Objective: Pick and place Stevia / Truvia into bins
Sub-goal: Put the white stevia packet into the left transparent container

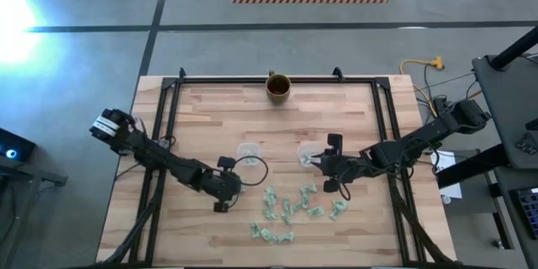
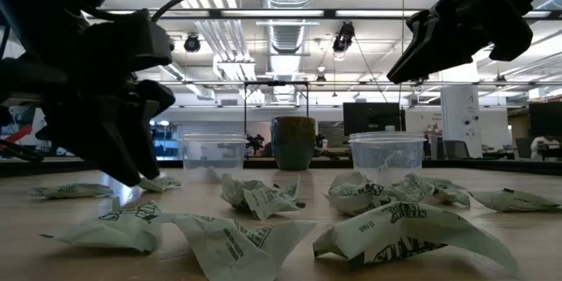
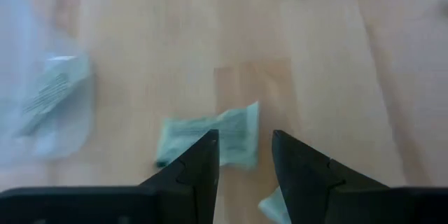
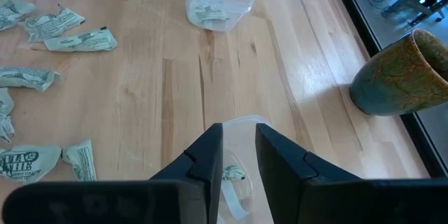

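Several crumpled green-and-white Stevia packets [image 1: 287,210] lie loose on the wooden table toward its near edge. Two clear cups serve as bins: the left one [image 1: 249,151] and the right one [image 1: 307,155], each with a packet inside [image 4: 234,176]. My left gripper [image 3: 245,147] is open and low over the table beside the left cup, its fingertips on either side of a flat-lying packet [image 3: 210,134]; whether they touch it I cannot tell. My right gripper [image 4: 239,136] hovers over the right cup [image 4: 241,182], its fingers slightly apart with nothing between them.
A brown-gold mug [image 1: 278,87] stands at the middle of the far edge, behind the cups. A black metal frame [image 1: 172,109] runs along the table's left, right and far sides. Bare wood lies between the cups and the mug.
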You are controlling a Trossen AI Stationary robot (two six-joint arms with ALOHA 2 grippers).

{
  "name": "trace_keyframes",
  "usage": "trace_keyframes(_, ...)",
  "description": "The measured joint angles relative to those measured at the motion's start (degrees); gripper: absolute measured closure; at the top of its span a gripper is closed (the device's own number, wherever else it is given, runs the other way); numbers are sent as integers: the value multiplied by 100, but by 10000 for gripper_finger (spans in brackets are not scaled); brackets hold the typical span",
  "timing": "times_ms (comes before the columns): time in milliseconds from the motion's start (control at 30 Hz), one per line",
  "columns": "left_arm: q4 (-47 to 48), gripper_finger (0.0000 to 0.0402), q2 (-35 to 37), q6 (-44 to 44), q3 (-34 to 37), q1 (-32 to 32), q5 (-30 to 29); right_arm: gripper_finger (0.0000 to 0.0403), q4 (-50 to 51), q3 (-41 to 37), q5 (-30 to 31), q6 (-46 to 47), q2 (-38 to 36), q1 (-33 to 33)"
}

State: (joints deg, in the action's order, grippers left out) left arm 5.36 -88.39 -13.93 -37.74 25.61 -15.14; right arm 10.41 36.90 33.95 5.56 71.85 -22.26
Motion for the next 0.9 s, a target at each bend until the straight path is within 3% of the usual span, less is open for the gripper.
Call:
trace_keyframes(233, -99, 294, -227, 97, -39, 0, 22, 333, -2, -16, -11, 8, 0, 0)
trace_keyframes(533, -78, 395, -178, 105, -39, -2, 12, 335, 3, -19, -11, 17, 0, 0)
trace_keyframes(900, -15, 401, -3, 580, -460, -2, -12, 335, 8, -28, -7, 9, 0, 0)
